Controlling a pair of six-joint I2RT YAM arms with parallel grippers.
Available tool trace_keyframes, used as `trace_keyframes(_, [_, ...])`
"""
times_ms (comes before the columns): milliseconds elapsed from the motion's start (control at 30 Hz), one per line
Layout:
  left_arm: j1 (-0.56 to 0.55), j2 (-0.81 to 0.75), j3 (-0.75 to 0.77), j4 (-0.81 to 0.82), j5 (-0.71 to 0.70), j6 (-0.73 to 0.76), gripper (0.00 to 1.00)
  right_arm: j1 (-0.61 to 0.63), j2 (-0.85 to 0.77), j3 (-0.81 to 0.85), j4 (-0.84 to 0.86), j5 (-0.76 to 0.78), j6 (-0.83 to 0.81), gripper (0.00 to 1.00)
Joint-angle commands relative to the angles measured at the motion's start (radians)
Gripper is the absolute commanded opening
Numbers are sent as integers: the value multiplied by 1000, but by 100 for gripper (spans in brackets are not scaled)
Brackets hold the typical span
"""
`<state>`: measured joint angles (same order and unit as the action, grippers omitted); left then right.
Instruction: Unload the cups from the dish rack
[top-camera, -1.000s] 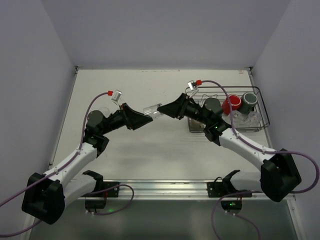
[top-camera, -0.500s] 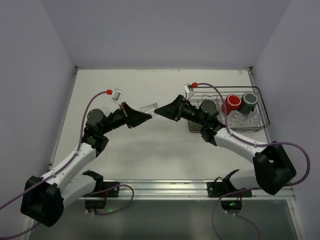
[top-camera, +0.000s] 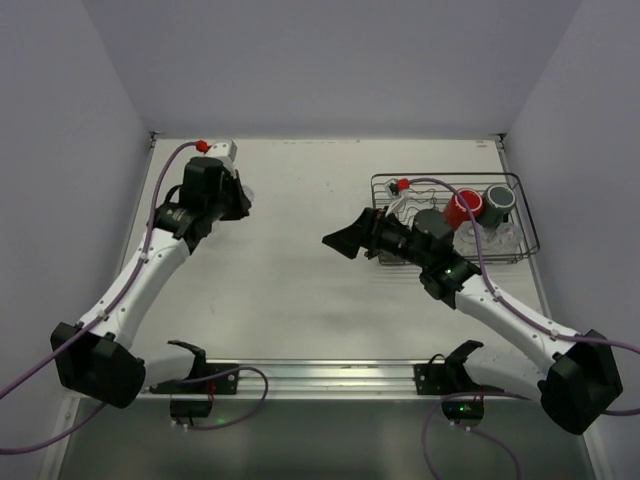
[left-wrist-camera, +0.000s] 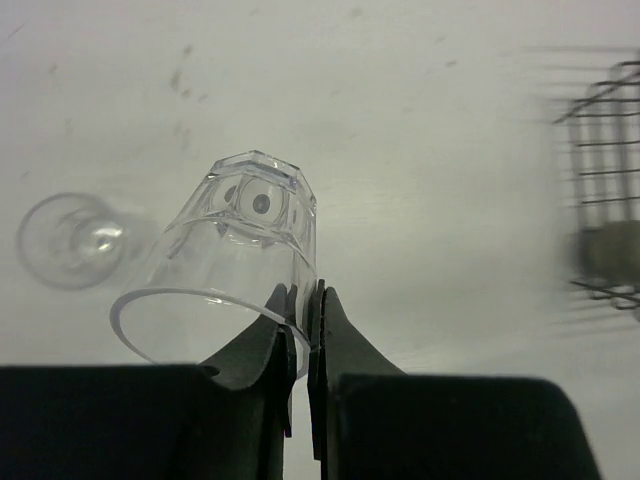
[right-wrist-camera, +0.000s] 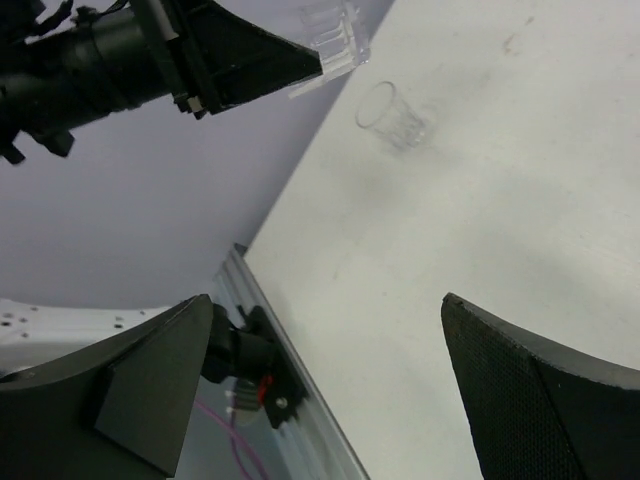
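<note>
Left fingers (left-wrist-camera: 340, 335) pinch the rim of a clear tumbler (left-wrist-camera: 240, 250), nearly closed on its glass wall. The tumbler is tilted over the far-left part of the bench (top-camera: 300, 310), and a second clear tumbler (left-wrist-camera: 68, 240) stands on the bench close by. The left arm (top-camera: 140, 280) stretches toward the far-left corner. The right arm (top-camera: 500, 305) reaches toward mid-bench, where the right fingers (right-wrist-camera: 540, 400) are spread wide and hold nothing, just left of the dish rack (top-camera: 445, 177). A red cup (top-camera: 463, 208) and a dark grey cup (top-camera: 500, 200) sit in the rack by the bench's right edge. Broad bare bench lies between the two arms.
</note>
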<state>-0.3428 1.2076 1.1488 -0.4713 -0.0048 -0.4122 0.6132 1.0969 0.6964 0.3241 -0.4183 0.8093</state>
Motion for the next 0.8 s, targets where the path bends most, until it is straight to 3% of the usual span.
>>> trace_keyframes(0, [109,50,35,-243,-115,125,0,0,-60,31,-213,96,-162,99])
trace_keyframes(167, [221,119,57,-285,-98,151,0,0,-126,20,-275,130,-228,99])
trace_keyframes(767, [268,400,255,-403,-110,171,0,3,-184,-20,-267,88,-228,99])
